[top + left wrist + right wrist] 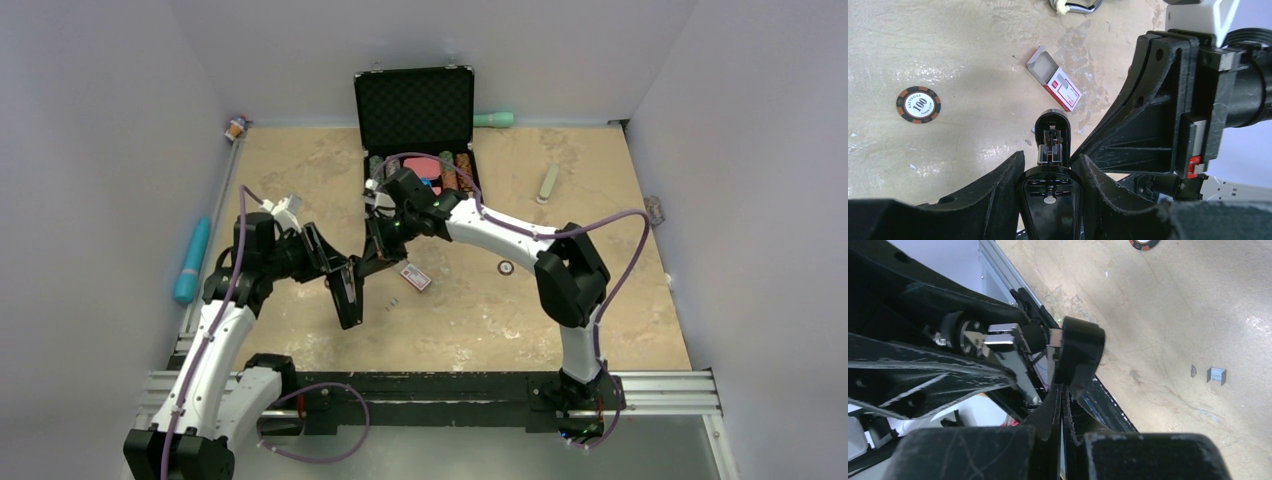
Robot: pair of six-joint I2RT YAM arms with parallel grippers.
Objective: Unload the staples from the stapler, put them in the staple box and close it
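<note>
Your left gripper (1050, 165) has the stapler (1050, 120) clamped between its fingers (1003, 192). The jaws stand about half apart, pressed against both sides of the black body. The stapler is held off the table, over its near-left part, with its rounded end pointing away from the wrist. From the left wrist camera you look into the open top of the body, where a spring and metal parts show.

Your right gripper (1062, 390) is fully closed, its two fingers flat against each other. Their tips sit right at the stapler's black rounded cap, next to a shiny metal piece. It may be pinching a thin edge there, but you cannot tell from this angle.

The staples (1216, 375) lie loose on the sandy tabletop (600, 320) as a tiny silver-grey strip, well apart from both grippers. A smaller speck lies just beside them.

A small red and white staple box (1058, 86) lies on the table just beyond the stapler, one end open. A brown poker chip (918, 104) marked 100 lies flat, well off to one side of the box.

At the back of the table an open black case (415, 105) stands with its lid up and rows of chips inside. A pale green bar (548, 183) lies to its right, and a teal cylinder (192, 260) lies along the left edge
</note>
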